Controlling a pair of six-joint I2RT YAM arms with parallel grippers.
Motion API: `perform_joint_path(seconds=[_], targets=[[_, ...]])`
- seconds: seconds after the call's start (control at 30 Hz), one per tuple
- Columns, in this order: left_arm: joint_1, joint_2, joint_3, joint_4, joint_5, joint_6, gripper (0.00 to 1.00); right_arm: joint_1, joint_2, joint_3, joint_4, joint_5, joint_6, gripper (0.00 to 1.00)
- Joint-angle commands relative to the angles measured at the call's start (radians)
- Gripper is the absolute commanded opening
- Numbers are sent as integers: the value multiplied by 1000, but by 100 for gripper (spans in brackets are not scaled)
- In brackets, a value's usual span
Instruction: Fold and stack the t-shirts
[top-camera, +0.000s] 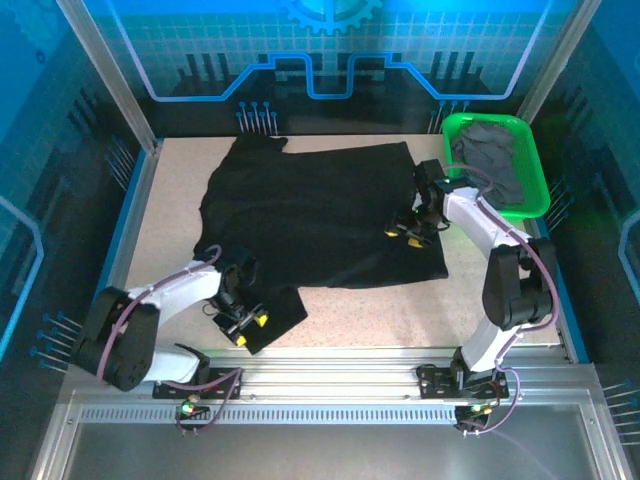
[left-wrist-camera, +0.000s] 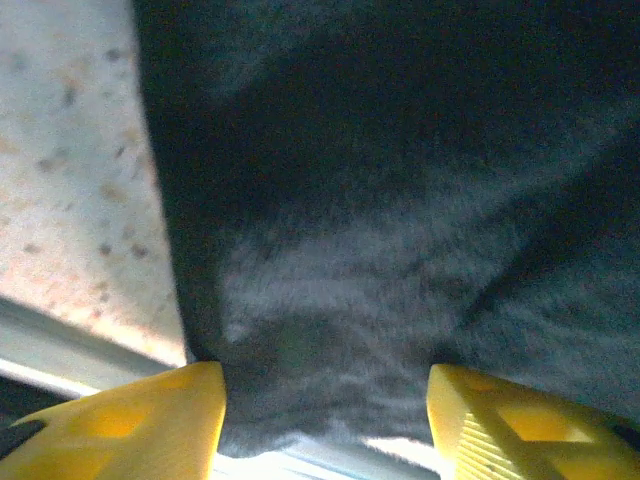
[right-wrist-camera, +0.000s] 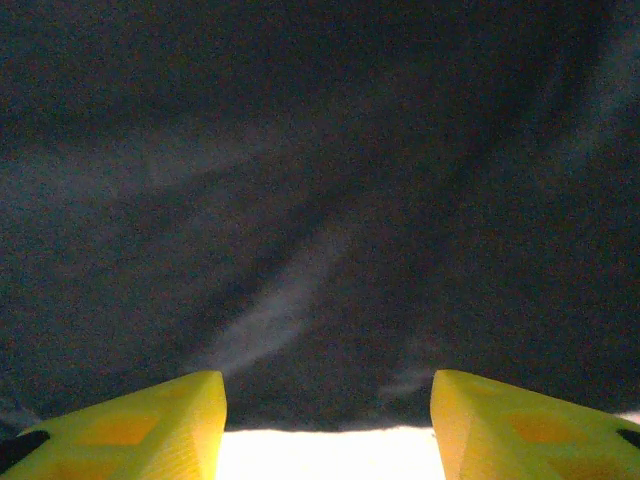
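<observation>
across the middle of the table: one black shirt, two wide claws

at the centre of the overhead view a plain black cloth t-shirt (top-camera: 320, 215) lies spread out on the speckled beige table top (top-camera: 400, 315). a flap of it runs down to the lower left, close to the table's front edge, and the left claw (top-camera: 243, 322) sits right at that flap. from its wrist camera the yellow fingers (left-wrist-camera: 130, 420) stand wide apart, with the dark cloth lying in the gap between them and bare table off to the left of the frame.

the right claw (top-camera: 408, 232) is over the shirt's right side. its wrist camera shows its yellow fingers (right-wrist-camera: 140, 425) wide apart too, nothing pinched, and the cloth's edge crosses just beyond the tips.

in the upper right corner a bright green plastic basket (top-camera: 482, 120) holds crumpled dark grey t-shirts (top-camera: 490, 160), near the black shirt's far right corner.
</observation>
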Motion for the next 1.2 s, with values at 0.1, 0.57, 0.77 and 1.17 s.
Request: perform_joint_path(seconds=[0.1,0.57,0.77,1.17], targets=[[-10,142,57,83,-41,40,37,-3,-124,-80,-29,0,18,57],[-8,-26,174,-148,-152,110,0,-149,-197,-234,-14,33,23,56],[-4,-100,144,-203,-123,127,0,-206,-202,-291,-30,54,68,57],[11,-177,107,-303,-62,201,0,-316,-202,-441,79,27,159,50]])
